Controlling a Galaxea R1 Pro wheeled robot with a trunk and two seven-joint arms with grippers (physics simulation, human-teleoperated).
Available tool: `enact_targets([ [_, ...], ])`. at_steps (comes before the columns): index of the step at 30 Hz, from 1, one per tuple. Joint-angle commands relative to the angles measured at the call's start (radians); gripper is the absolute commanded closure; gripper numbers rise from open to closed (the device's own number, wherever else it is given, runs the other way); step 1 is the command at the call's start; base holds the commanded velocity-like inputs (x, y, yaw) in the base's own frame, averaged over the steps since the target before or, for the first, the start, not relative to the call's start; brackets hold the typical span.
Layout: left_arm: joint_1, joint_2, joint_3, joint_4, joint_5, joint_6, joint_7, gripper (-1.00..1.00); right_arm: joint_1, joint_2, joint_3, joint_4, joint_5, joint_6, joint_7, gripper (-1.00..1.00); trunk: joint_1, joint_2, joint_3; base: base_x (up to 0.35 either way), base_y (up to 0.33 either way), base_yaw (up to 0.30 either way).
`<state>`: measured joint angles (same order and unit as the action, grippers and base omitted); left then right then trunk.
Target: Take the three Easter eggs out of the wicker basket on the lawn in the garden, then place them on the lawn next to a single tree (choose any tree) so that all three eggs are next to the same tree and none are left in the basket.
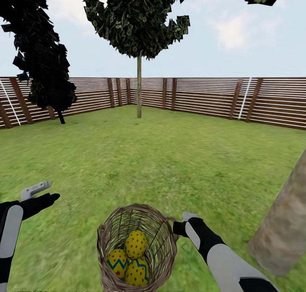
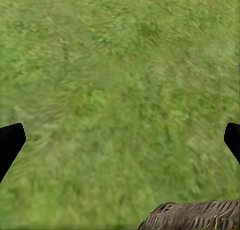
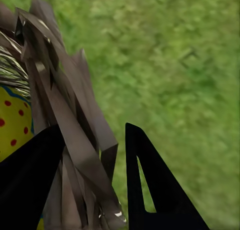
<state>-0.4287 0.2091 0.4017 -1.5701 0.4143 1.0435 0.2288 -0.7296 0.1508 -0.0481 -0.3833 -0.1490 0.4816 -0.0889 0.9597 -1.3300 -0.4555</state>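
wicker basket on the lawn, three easter eggs inside.
right gripper clenched on the basket's rim (one finger inside, one outside); left gripper spread wide above grass; tree trunk near, to the right.

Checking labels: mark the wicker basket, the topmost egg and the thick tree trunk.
wicker basket (image 1: pixel 106 237), head view, left rim.
topmost egg (image 1: pixel 135 243), head view, its middle.
thick tree trunk (image 1: pixel 285 228), head view, bark mid-trunk.

The tree trunk and wicker basket are cut off by frame edges.
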Motion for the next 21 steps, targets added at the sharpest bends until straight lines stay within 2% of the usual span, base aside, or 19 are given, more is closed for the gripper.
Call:
enact_targets([
  [1, -0.001, 0.000, 0.000, -0.001, 0.011, 0.004, 0.009, -1.00, -0.001, 0.001, -0.007, -0.002, -0.020, 0.003, -0.005, 1.00, 0.004, -0.008, -0.006, 0.000, 0.000, 0.000],
  [21, -0.001, -0.004, 0.000, -0.001, 0.011, 0.004, 0.009, -1.00, -0.001, 0.001, -0.007, 0.000, -0.012, 0.005, -0.017, 1.00, 0.081, -0.148, -0.101, 0.000, 0.000, 0.000],
])
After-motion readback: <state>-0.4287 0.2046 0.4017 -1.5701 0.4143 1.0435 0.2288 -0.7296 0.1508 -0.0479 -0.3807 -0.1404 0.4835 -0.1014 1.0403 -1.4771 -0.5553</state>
